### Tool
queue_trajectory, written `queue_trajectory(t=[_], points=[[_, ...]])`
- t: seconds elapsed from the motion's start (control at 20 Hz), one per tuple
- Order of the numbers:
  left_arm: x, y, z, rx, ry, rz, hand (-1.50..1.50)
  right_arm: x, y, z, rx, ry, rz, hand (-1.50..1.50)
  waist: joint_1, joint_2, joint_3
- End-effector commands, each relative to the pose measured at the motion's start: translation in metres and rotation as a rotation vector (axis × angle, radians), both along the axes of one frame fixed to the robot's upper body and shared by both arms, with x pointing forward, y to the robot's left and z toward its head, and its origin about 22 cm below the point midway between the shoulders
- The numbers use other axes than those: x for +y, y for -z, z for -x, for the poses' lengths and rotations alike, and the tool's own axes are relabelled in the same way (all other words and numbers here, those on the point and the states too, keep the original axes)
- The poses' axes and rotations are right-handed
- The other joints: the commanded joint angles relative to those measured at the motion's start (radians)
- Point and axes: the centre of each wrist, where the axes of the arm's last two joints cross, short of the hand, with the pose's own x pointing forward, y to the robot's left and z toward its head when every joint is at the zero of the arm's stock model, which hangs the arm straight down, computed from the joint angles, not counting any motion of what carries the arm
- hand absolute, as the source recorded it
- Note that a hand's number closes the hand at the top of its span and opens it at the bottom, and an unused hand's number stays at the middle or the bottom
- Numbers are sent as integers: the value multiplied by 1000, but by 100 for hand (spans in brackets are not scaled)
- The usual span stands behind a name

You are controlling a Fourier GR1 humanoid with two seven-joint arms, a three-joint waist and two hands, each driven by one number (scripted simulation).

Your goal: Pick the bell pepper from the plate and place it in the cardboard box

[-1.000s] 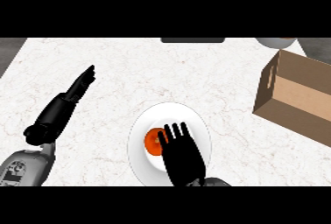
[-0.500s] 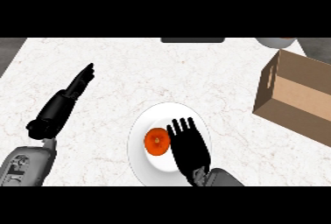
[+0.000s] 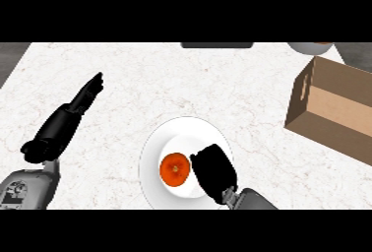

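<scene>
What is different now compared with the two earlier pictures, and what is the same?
The right hand curled its straight fingers in against the right side of the bell pepper, seemingly taking hold. The pepper still lies on the plate. The open left hand at the view's left and the cardboard box stayed as they were.

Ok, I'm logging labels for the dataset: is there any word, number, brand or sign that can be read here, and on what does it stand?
No text can be read anywhere.
On the cardboard box: plain brown walls, no print.
On the plate and the bell pepper: no marks.
On the left forearm: small dark marks on the grey shell, too small to read.
</scene>
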Motion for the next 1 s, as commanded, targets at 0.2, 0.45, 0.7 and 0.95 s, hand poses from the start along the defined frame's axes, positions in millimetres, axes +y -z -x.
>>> queue_trajectory(t=[0.2, 0.45, 0.7, 0.95], points=[[-1, -2, -20, 1, -11, -11, 0, 23, -14, 15, -135, -134, -55, 150, -9, 1, 0], [-1, 10, 2, 3, -34, -4, 0, -62, -12, 26, -50, -250, -303, 150, -26, 0, 1], [-6, 11, 6, 10, -19, 3, 0, -115, -34, 42, -89, -354, -482, 150, -25, -2, 1], [4, 2, -1, 11, -40, -2, 0, -152, -103, 55, -254, -432, -514, 150, -35, -4, 0]])
